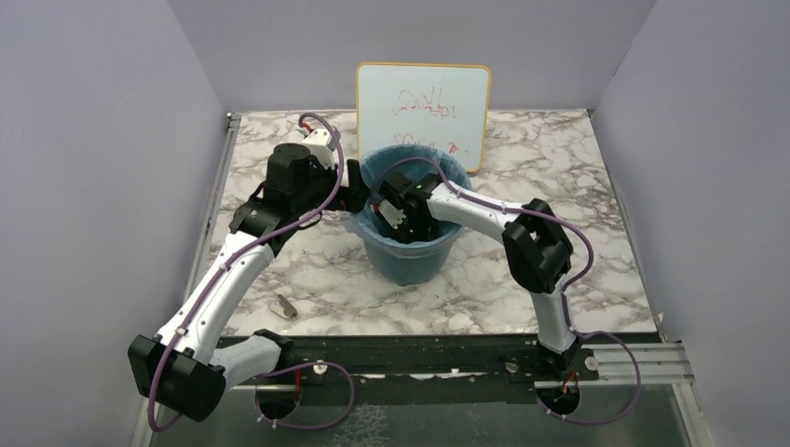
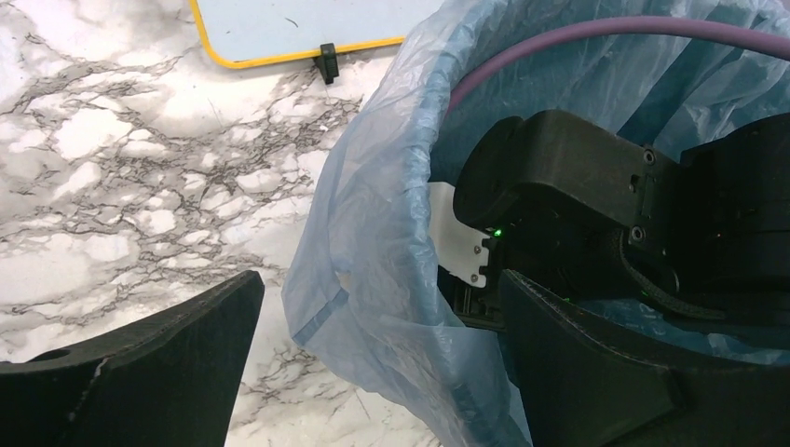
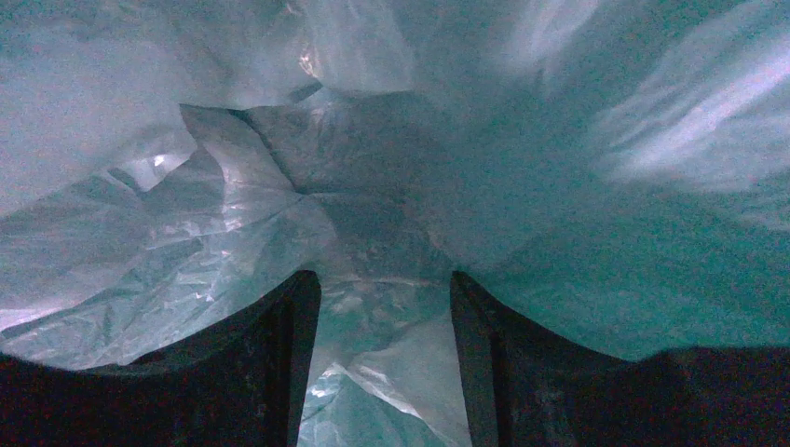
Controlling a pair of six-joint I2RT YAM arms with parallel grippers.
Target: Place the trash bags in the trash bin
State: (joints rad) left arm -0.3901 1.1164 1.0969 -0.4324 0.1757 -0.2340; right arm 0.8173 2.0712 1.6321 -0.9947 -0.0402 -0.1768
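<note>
The teal trash bin (image 1: pixel 405 256) stands mid-table with the light-blue trash bag (image 1: pixel 357 222) lining it and draped over its rim. My left gripper (image 1: pixel 359 197) is at the bin's left side. In the left wrist view that gripper (image 2: pixel 380 289) is wide open and straddles the bag's hanging edge (image 2: pixel 373 214), one finger outside and one inside the rim. My right gripper (image 1: pixel 396 219) reaches down inside the bin. The right wrist view shows it (image 3: pixel 382 279) open, with its jaws apart and crinkled bag film (image 3: pixel 233 214) lying between and beyond them.
A whiteboard (image 1: pixel 424 107) with red writing stands just behind the bin, and its yellow-edged base (image 2: pixel 279 28) shows in the left wrist view. A small grey object (image 1: pixel 286 305) lies on the marble table near the left arm. The right arm's purple cable (image 2: pixel 578 37) arcs over the bin's mouth.
</note>
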